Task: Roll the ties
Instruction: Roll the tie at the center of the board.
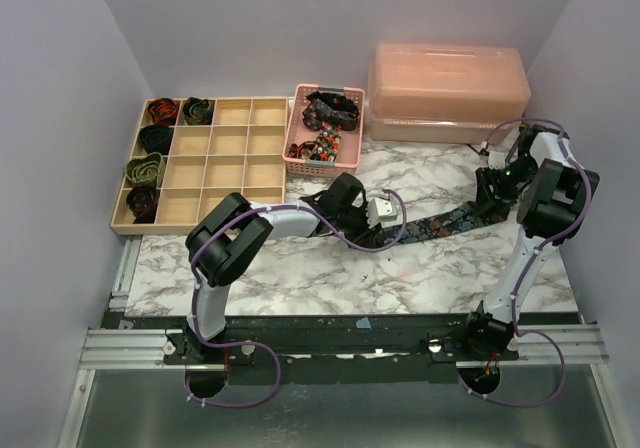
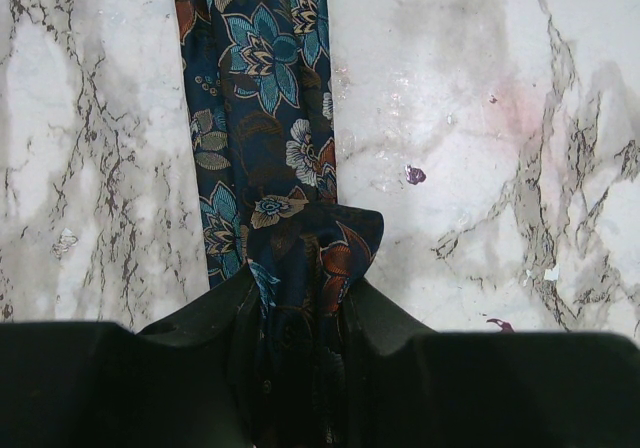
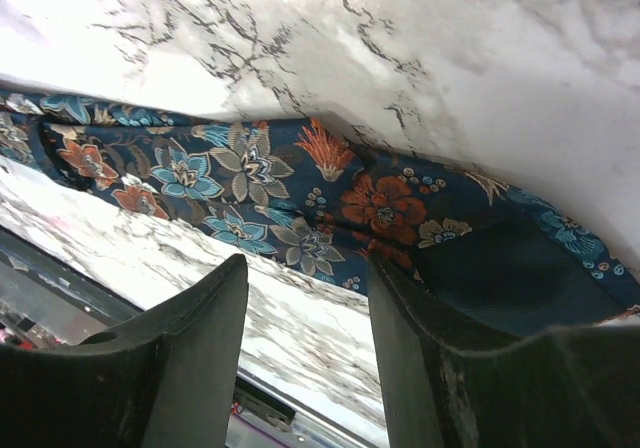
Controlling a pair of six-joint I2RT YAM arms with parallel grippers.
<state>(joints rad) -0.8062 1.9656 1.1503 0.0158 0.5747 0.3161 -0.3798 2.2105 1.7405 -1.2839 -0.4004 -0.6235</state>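
A navy floral tie (image 1: 440,223) lies stretched across the marble table, running from centre to right. My left gripper (image 2: 305,288) is shut on the tie's folded narrow end (image 2: 315,243), and the rest of the tie (image 2: 265,88) runs away from it. In the top view the left gripper (image 1: 372,232) sits at the tie's left end. My right gripper (image 1: 492,200) hovers at the wide right end. Its jaws (image 3: 308,268) are open over the tie (image 3: 250,173), which lies just under the fingertips. Several coiled ties (image 1: 150,153) fill the organiser's left compartments.
The wooden compartment organiser (image 1: 225,173) stands at the back left. A pink mesh basket (image 1: 298,118) beside it holds more loose ties (image 1: 330,113). A translucent orange lidded box (image 1: 447,88) sits at the back right. Walls close in on both sides.
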